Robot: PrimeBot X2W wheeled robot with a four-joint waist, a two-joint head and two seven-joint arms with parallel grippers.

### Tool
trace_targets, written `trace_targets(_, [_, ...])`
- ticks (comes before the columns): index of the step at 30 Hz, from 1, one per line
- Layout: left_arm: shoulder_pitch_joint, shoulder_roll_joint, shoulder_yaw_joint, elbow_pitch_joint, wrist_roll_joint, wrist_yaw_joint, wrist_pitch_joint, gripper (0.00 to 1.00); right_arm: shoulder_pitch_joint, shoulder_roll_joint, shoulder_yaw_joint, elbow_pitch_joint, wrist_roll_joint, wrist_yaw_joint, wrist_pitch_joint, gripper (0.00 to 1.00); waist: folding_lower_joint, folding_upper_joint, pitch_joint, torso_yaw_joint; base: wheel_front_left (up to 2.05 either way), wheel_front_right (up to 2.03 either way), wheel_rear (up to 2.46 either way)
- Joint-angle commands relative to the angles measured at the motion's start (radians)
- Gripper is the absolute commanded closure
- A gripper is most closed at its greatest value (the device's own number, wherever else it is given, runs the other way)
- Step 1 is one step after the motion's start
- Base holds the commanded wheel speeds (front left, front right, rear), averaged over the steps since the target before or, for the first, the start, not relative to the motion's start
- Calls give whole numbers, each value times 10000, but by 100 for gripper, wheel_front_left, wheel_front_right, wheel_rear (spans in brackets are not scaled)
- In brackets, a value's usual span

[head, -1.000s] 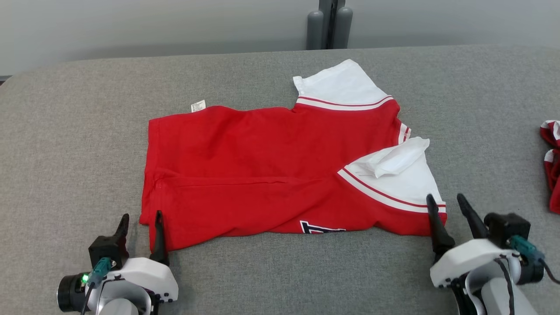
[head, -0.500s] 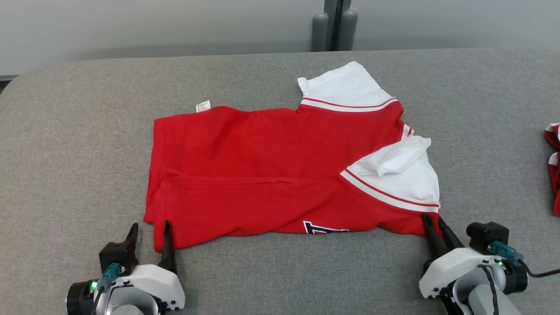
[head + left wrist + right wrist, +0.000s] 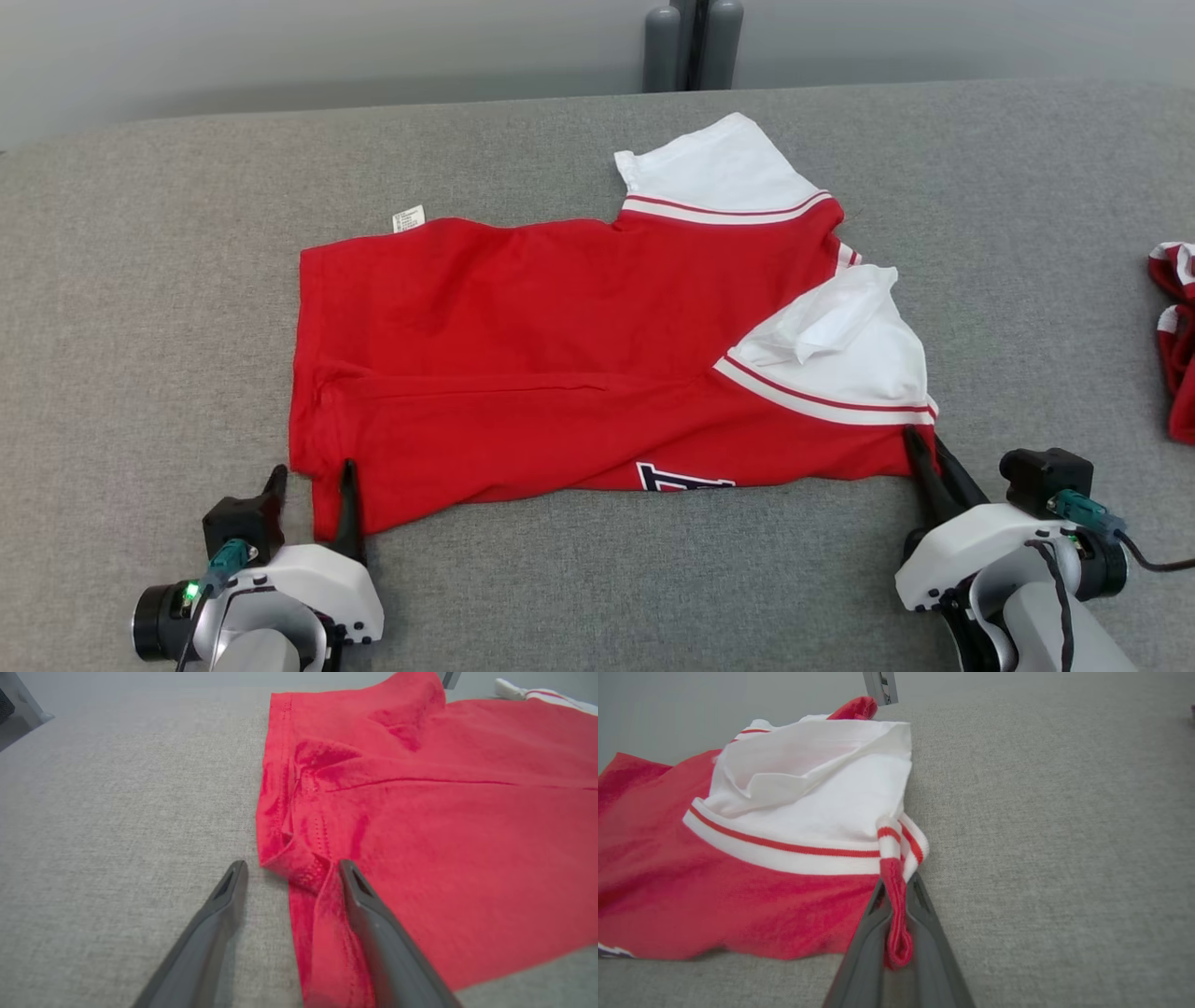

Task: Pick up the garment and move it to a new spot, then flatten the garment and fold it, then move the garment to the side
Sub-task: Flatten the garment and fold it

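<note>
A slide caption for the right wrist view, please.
Right gripper pinches a corner of the red, white-sleeved shirt on the grey fabric table.

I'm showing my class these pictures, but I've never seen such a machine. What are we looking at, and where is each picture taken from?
This is a two-armed robot handling laundry. The wide picture comes from a camera on its head; the two close ones come from cameras on its wrists. A red and white shirt lies on a grey table. The right claw is shut on one near corner; the left claw stands open around the other.
</note>
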Motion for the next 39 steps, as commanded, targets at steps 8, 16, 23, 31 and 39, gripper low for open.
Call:
trace_targets(8, [-353,41,19,617,-31,-306,32,100,-131,-90,-40,-142,170,-7,9,100,0,0,120,-71,0,0,0])
trace_targets(16, [194,63,298,-13,-267,-197,3,100,165,-83,-293,-245,162,-7,6,100,0,0,-474,-98,0,0,0])
trace_targets(23, [1235,79,655,-58,-226,-307,3,100,939,-50,-340,-136,313,-10,6,100,0,0,-1695,-158,0,0,0])
trace_targets(31, [2248,89,714,247,-391,-449,3,100,2087,-99,-165,-286,636,-18,1,100,0,0,-2378,-205,0,0,0])
trace_targets(39, [2264,67,322,191,-636,-324,3,0,2006,-83,212,-106,728,-15,-2,0,0,0,-2131,-194,0,0,0])
